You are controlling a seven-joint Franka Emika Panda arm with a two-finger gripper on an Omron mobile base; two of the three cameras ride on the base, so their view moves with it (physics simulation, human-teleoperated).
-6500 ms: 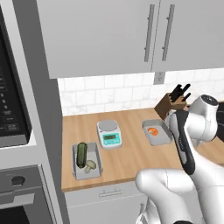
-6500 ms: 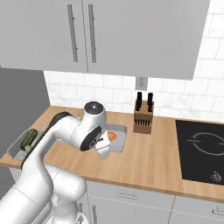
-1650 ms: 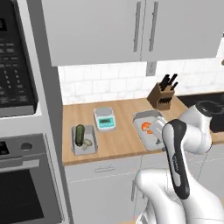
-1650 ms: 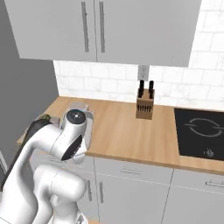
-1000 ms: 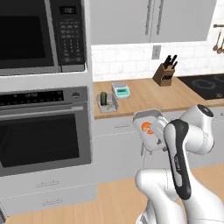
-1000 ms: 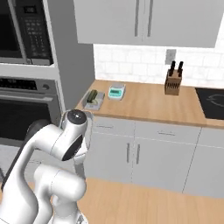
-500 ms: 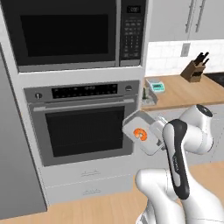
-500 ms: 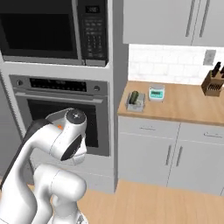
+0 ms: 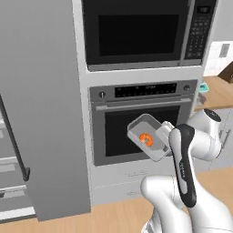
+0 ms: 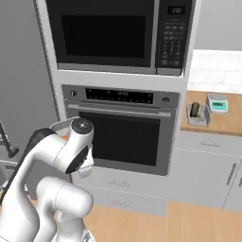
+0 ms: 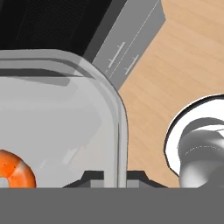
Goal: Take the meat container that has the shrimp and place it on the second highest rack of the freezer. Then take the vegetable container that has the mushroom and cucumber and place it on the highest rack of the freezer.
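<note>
Holding: gripper (image 11: 114,177) clamped on meat container (image 9: 148,137) rim — mid-frame, left base view
Shrimp (image 9: 145,139): inside container
Backdrop: black oven (image 9: 141,125) door
Freezer (image 9: 38,109): frame left

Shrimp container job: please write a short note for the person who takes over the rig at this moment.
Gripper: shut on the rim of the clear grey shrimp container, carried tilted in front of the black-fronted oven.
Small orange shrimp: inside that container.
Grey vegetable container with the dark green cucumber: on the wooden counter.
Done: shrimp container picked up.
Left: place it on the second highest freezer rack, then bring the vegetable container to the highest.
</note>
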